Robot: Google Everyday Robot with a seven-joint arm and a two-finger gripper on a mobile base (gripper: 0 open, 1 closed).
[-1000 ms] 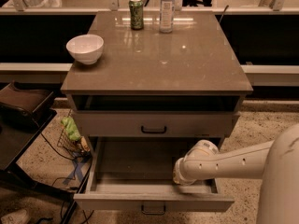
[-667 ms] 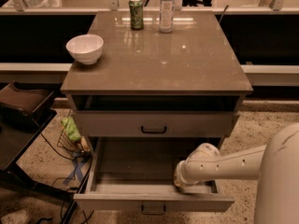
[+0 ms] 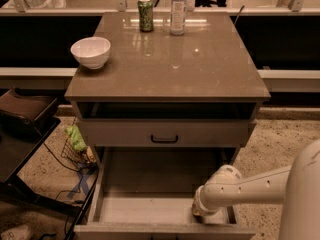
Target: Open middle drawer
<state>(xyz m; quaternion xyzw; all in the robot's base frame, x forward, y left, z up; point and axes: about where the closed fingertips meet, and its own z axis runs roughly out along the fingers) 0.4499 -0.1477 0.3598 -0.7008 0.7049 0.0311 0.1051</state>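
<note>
Middle drawer (image 3: 145, 210) stands pulled well out. Gripper (image 3: 199, 216) sits low inside its front right corner; cannot tell its grip.

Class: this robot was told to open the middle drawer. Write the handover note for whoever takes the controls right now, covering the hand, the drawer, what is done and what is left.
Hand: down inside the pulled-out drawer, by its front right corner.
Middle drawer: pulled well out towards the camera, its inside in full view.
Drawer above: pushed in, its black handle facing out.
Done: the middle drawer looks open.
Left: probably only lifting the hand up and clear without nudging the drawer back in.
</note>
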